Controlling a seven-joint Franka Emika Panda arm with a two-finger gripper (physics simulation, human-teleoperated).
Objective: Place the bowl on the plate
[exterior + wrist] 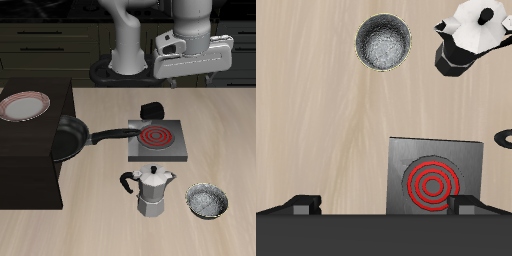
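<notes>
Pale wood-grain table (100,215), smooth and matte, far below the fingers. Dark raised cabinet block (30,150) at one end, carrying the plate (24,106): flat, round, white centre, reddish-pink rim, well off to one side of the fingers. Black frying pan (62,136) beside it, handle reaching toward the stove burner (158,140), a grey square slab with red coils, almost straight beneath the fingers (384,205). Faceted metal moka pot (152,190) beyond the burner, toward the table's front. Bowl (207,201) just beside the pot: small, round, grey metal, pale rim, speckled inside, well apart from the fingers and untouched. Small black knob (150,109) behind the burner.

Fingers spread wide, holding nothing, high above everything.

Probably the opening step: approach not yet made. Next move likely calls for travelling out over the bowl, descending, and pinching its thin rim.
</notes>
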